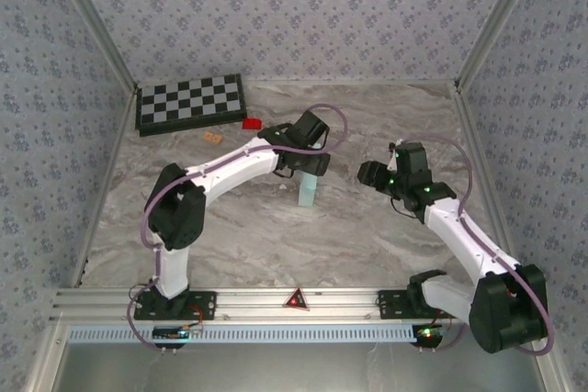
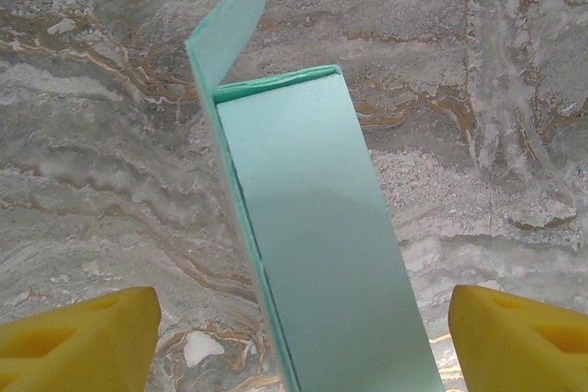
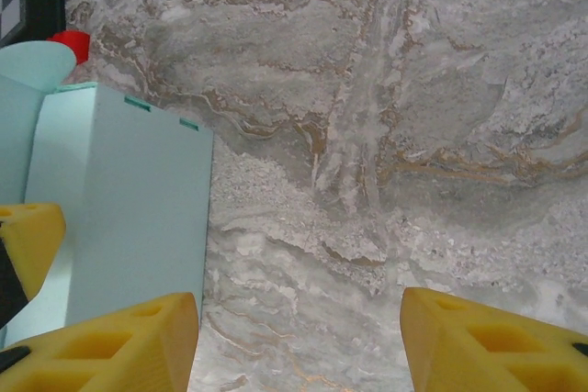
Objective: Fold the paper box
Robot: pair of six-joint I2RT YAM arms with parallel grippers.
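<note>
Paper box [image 1: 308,192]: lies flat near the middle of the table [image 1: 230,236], directly under the left wrist, well apart from the checkerboard [image 1: 190,101].
Open flap [image 2: 225,34]: one rounded flap sticks out free at the box's far end, not tucked in.
Left fingers [image 2: 83,341]: spread wide, one on each side of the box, bare table showing in both gaps; they grip nothing.
Right fingers [image 3: 496,341]: spread as well, nothing between them; the box sits off to their left, beside them.
Step, as I judge it: box body is formed; the flap is left to close.
Risk, sliding: the box is light and unheld, so a sideways nudge from either arm likely slides it.
Risk, crushing: thin card; closing the left fingers hard across the wide faces likely buckles the walls.
Risk, flap: pushing it down with no counter-hold may shove the whole box instead of folding the crease.
Risk, collision: both wrists work close together over one small thing.
</note>
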